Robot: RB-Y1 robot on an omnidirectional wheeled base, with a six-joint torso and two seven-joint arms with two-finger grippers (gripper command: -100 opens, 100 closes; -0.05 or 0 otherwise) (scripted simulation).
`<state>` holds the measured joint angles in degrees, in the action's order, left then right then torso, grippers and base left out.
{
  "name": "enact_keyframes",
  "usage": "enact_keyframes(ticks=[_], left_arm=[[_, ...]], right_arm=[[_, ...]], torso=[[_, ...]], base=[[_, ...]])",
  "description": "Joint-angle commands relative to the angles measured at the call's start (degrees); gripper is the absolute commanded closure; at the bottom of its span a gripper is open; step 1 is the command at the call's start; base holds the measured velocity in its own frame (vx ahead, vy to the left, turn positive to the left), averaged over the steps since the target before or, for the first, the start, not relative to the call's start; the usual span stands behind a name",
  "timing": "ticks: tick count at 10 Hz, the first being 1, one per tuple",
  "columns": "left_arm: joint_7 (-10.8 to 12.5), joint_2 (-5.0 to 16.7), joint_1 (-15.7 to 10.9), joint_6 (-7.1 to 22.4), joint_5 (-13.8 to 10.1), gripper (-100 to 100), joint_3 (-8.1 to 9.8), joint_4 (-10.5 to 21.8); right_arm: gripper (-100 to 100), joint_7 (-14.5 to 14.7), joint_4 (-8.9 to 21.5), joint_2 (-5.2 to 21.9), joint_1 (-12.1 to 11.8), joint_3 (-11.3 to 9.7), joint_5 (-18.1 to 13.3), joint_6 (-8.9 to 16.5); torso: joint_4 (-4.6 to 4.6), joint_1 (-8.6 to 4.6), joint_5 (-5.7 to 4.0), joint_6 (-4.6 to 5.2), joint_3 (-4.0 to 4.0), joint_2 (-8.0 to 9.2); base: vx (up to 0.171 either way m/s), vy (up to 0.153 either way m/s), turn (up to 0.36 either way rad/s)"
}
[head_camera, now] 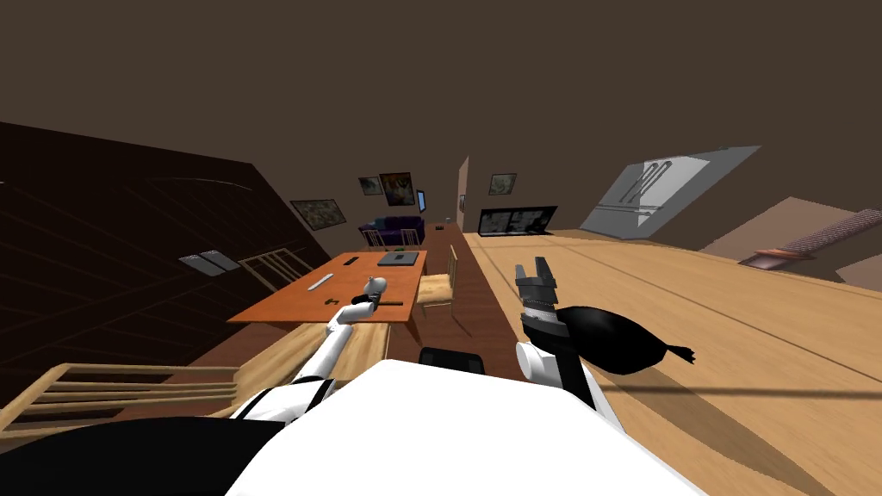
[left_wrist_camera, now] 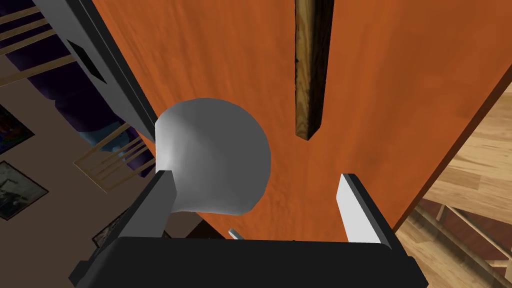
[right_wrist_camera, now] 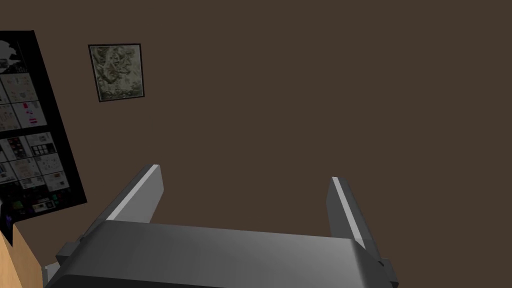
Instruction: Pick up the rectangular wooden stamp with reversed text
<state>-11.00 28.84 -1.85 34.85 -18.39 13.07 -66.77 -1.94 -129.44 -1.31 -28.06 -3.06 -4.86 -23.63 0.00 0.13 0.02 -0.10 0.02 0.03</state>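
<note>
While the left gripper (left_wrist_camera: 256, 175) hangs released over the orange table (left_wrist_camera: 400, 100), the wooden stamp (left_wrist_camera: 310, 70) lies on that table, ahead at 12 to 1 o'clock.
Its long axis runs along my line of reach, so the fingers would close across the narrow width. I judge a short advance is needed. A grey rounded object (left_wrist_camera: 215, 155) sits at 11 o'clock, just beside one finger: knock risk. The right gripper (right_wrist_camera: 245, 175), also released, is raised well apart, so the left arm is nearer.
</note>
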Motion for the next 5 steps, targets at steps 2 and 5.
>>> enact_keyframes(ticks=[2, 5], left_arm=[[-0.7, 1.0, -1.4, 3.1, -1.6, -100, 1.04, 4.5], [-1.3, 1.6, -2.8, 5.5, -2.7, -100, 1.93, 8.0]], right_arm=[[0, 0.0, 0.0, 0.0, 0.0, 0.0, 0.0, 0.0], [0, 0.0, 0.0, 0.0, 0.0, 0.0, 0.0, 0.0]], torso=[[0.01, 0.04, 0.0, 0.04, 0.01, 0.01], [0.01, -0.02, -0.01, 0.06, 0.0, -0.02]], base=[[-0.002, 0.041, -0.173], [0.002, 0.028, -0.135]])
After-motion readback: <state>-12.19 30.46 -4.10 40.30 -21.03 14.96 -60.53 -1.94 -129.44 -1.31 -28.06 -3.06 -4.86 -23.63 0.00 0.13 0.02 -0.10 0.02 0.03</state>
